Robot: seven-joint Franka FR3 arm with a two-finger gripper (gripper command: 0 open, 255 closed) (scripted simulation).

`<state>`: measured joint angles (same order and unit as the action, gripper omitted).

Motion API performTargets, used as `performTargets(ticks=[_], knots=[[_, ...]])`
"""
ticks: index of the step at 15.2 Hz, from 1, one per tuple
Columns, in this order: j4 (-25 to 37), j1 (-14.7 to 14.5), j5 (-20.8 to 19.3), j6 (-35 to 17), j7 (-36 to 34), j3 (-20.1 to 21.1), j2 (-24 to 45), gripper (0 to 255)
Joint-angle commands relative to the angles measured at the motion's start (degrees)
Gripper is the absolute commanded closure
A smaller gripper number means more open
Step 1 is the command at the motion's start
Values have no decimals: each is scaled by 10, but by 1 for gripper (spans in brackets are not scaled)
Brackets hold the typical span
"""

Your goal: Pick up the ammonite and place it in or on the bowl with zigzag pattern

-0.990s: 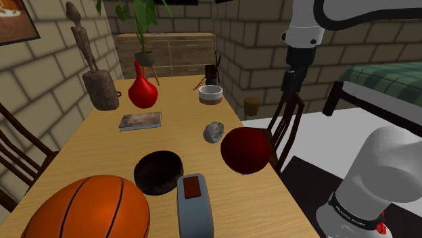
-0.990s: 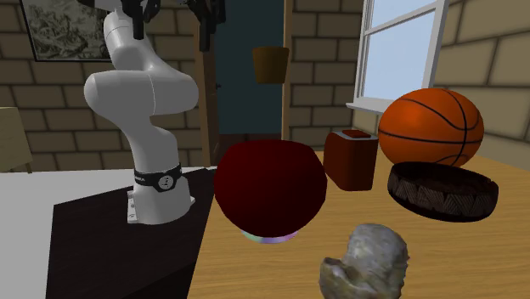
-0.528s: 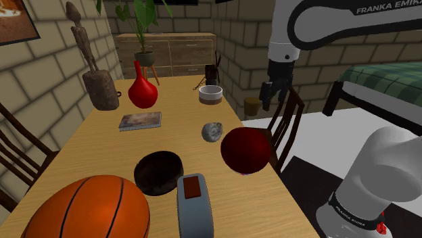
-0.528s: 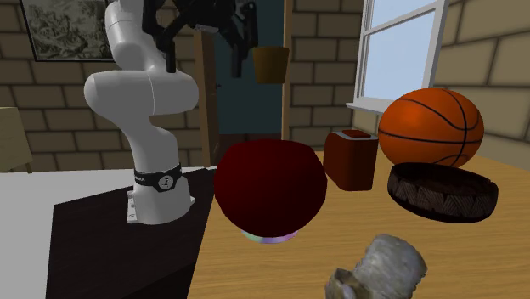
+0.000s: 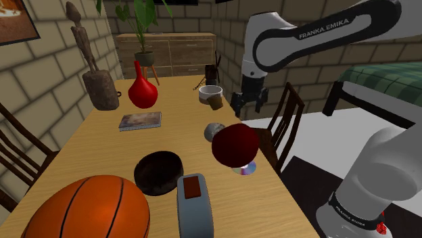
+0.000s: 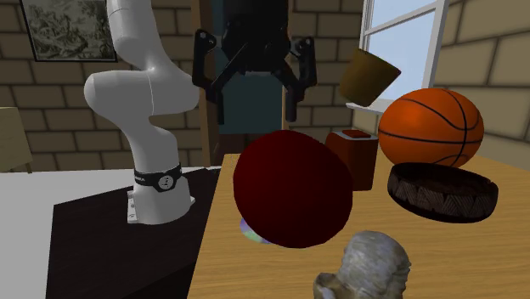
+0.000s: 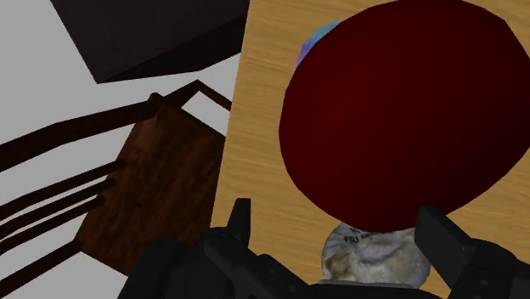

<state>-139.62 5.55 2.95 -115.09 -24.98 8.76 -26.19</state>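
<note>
Wooden desk (image 5: 101, 152) in a room with brick walls (image 5: 40, 74). A window (image 6: 408, 47) stands behind the basketball (image 6: 431, 127). The ammonite (image 5: 214, 130) lies on the desk near the edge by the chair (image 5: 280, 128), apart from the zigzag bowl (image 5: 159, 172). The gripper (image 5: 247, 101) hangs above the ammonite, fingers apart, holding nothing. A dark red ball (image 5: 235, 144) just beside the ammonite hides part of it in the shoulder and wrist views. The second exterior view's bottom edge cuts the ammonite off.
</note>
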Motion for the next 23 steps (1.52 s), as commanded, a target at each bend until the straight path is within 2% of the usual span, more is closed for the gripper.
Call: performTargets(ticks=[1,7,13,23], knots=[[6,8,4,-34,-43,11,39,0],[60,31,-4,-129,-164,32,169,0],[138,45,-31,-199,-285,32,299,0],[136,42,-48,-257,-306,28,354,0]])
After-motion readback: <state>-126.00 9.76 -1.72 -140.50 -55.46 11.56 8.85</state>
